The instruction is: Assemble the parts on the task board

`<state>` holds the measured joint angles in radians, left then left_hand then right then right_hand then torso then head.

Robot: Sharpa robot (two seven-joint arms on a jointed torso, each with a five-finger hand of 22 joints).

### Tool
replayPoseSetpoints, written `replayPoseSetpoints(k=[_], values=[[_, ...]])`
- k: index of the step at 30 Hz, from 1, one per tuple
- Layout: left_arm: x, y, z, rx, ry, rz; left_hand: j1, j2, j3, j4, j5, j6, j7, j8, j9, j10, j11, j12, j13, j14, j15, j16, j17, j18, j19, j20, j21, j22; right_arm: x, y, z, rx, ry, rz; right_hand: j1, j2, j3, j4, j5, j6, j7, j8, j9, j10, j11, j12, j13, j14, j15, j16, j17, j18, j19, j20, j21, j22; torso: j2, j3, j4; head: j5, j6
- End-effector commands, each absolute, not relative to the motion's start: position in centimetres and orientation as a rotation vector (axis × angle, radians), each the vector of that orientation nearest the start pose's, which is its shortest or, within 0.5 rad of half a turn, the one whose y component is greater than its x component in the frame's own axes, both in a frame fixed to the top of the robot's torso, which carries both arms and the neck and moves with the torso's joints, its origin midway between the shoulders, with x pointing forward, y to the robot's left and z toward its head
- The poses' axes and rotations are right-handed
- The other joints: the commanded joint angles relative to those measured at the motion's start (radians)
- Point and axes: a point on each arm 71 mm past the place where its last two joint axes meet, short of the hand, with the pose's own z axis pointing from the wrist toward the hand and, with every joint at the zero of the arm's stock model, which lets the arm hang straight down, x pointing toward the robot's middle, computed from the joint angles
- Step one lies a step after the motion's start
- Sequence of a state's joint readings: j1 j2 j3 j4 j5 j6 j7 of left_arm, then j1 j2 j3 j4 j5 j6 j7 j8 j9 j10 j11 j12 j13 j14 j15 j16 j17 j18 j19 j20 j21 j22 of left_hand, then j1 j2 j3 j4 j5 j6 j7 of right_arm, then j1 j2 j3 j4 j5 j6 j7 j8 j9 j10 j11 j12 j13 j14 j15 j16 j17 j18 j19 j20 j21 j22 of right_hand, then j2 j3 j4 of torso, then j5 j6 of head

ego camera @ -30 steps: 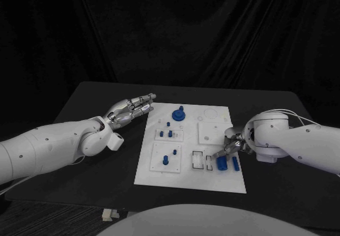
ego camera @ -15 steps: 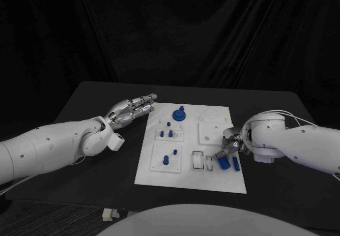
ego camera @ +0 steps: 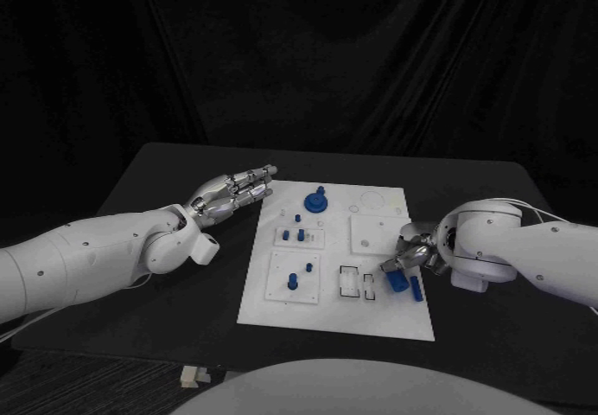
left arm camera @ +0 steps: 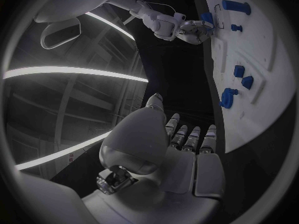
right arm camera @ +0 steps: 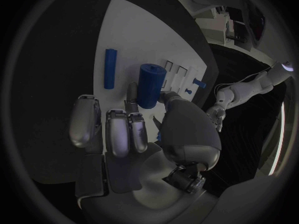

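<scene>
The right robot hand (right arm camera: 140, 129) pinched a blue cylinder (right arm camera: 150, 85), its long axis tilted over the board (ego camera: 374, 316). The left robot hand (ego camera: 233, 194) hovered released, fingers apart.

the white task board (ego camera: 389, 313) lies flat on the table. a stout blue cylinder (right arm camera: 150, 84) is held tilted near its right edge, a slim blue rod (right arm camera: 109, 68) lying just beside; smaller blue parts (ego camera: 315, 201) sit farther left.
</scene>
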<state>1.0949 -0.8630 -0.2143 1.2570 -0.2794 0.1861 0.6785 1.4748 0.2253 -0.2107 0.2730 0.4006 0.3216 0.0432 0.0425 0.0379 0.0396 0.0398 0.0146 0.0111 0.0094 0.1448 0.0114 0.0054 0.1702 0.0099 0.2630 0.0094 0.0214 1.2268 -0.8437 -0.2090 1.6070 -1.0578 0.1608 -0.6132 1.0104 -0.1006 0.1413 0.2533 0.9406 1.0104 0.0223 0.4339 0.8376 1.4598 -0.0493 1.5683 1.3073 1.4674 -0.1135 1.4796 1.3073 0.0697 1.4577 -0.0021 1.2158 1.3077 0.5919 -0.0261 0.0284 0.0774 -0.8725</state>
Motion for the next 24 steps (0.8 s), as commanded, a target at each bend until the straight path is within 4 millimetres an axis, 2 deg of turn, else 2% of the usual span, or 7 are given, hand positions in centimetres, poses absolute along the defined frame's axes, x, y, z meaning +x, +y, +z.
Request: replayPoseSetpoints(k=[1,8,15,23,24], values=[[46.0,27.5,-27.6,-0.752,1.586,-1.809,0.002,0.006,-0.001,0.004,-0.001,0.002,0.008,-0.001,0.001,-0.003,-0.001,-0.001,-0.001,-0.001,-0.001,-0.004,-0.001,0.009,-0.001,0.007,-0.001,0.001,43.3,-20.3,-25.7,0.253,2.475,0.377,-0.001,0.007,0.105,-0.096,0.005,-0.013,-0.019,0.007,0.010,0.111,-0.017,0.002,0.263,0.072,-0.008,-0.004,0.088,0.006,-0.004,-0.006,-0.003,0.162,0.000,-0.0002,0.0005,-0.001,0.000],[46.1,27.4,-27.6,-0.752,1.590,-1.808,0.002,0.009,0.001,0.005,0.005,0.001,0.009,-0.001,0.001,-0.003,0.001,0.000,0.000,-0.001,0.000,-0.005,-0.002,0.010,0.000,0.009,0.000,0.002,43.4,-19.7,-24.3,0.318,2.458,0.442,-0.008,0.009,0.120,-0.098,0.005,-0.013,-0.022,0.014,0.024,0.111,-0.020,0.002,0.263,0.072,-0.010,-0.005,0.084,0.006,-0.003,-0.008,-0.001,0.163,0.000,-0.0012,-0.0001,-0.007,0.000],[46.1,27.4,-27.6,-0.753,1.593,-1.810,0.002,0.011,0.002,0.006,0.009,0.000,0.008,-0.001,0.001,-0.003,0.002,0.000,0.000,-0.001,0.000,-0.005,-0.002,0.010,0.001,0.010,0.001,0.004,43.2,-18.6,-24.4,0.309,2.491,0.464,-0.013,0.010,0.130,-0.099,-0.003,-0.022,-0.020,0.011,0.028,0.111,-0.019,0.002,0.263,0.070,-0.011,-0.010,0.075,0.007,-0.005,-0.009,-0.006,0.162,0.001,-0.0007,0.0007,-0.004,0.000],[46.0,27.4,-27.7,-0.755,1.596,-1.810,0.001,0.014,0.003,0.008,0.011,-0.001,0.008,-0.002,0.000,-0.003,0.004,0.000,0.000,-0.001,0.000,-0.005,-0.002,0.010,0.002,0.011,0.001,0.005,42.8,-17.8,-25.9,0.306,2.532,0.459,-0.042,0.017,0.150,-0.098,-0.083,-0.037,-0.011,-0.011,0.024,0.111,-0.012,0.002,0.263,0.069,-0.005,-0.014,0.065,0.008,-0.009,-0.005,-0.017,0.159,0.000,-0.0005,0.0006,-0.002,0.000],[46.0,27.4,-27.7,-0.755,1.597,-1.811,0.001,0.015,0.003,0.009,0.012,-0.002,0.008,-0.002,0.000,-0.003,0.004,0.000,0.000,-0.001,0.001,-0.005,-0.002,0.010,0.002,0.011,0.001,0.005,42.7,-17.7,-26.1,0.307,2.535,0.459,-0.049,0.020,0.150,-0.095,-0.120,-0.039,-0.009,-0.017,0.020,0.111,-0.010,0.002,0.263,0.069,-0.004,-0.015,0.064,0.008,-0.009,-0.004,-0.019,0.158,0.001,-0.0006,0.0004,-0.002,0.000]])
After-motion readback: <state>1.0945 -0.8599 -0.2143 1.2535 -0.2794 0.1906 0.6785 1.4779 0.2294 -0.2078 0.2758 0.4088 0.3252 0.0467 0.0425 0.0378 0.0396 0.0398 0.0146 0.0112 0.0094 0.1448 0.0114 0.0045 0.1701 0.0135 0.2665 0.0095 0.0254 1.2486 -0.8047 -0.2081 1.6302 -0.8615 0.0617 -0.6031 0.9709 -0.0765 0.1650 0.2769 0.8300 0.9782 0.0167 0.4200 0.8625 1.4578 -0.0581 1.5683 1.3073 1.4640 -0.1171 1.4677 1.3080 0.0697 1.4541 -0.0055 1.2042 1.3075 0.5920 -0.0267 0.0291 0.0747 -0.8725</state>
